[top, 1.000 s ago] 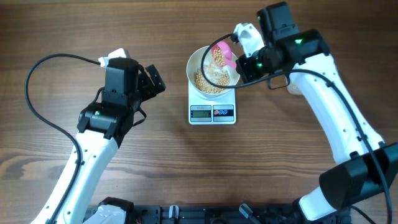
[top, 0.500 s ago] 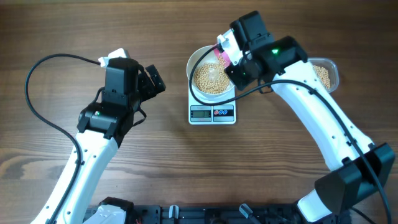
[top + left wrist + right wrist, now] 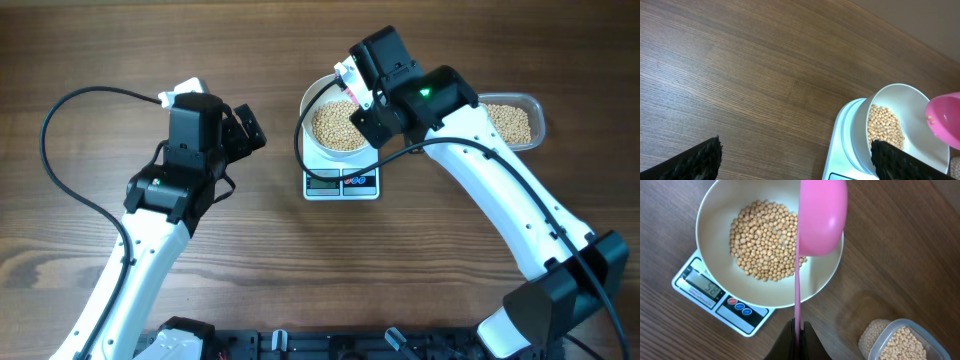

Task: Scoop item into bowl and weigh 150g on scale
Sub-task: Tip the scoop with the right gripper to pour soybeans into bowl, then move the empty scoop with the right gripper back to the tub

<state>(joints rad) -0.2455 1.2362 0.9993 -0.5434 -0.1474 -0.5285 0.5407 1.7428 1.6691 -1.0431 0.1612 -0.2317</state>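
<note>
The right tool (image 3: 797,331) is closed narrowly on the thin handle of the pink scoop (image 3: 822,215), and only the right wrist view shows this grip; from overhead the wrist covers the fingers and just a small piece of the scoop (image 3: 354,91) is visible. The head of the scoop hangs over the right part of the white bowl (image 3: 710,210), above the rim. The bowl stands on the scale (image 3: 715,297) and holds a layer of soybeans (image 3: 765,240). The display of the scale shows digits, but I cannot read them with certainty. The left wrist view shows a few beans sitting on the scoop (image 3: 942,122), which the other views do not show. The plastic container (image 3: 536,108) with more soybeans lies on the wooden surface (image 3: 450,40) just right of the bowl. The left tool (image 3: 795,150) is wide open above the bare surface, well apart from the scale (image 3: 840,150).
</note>
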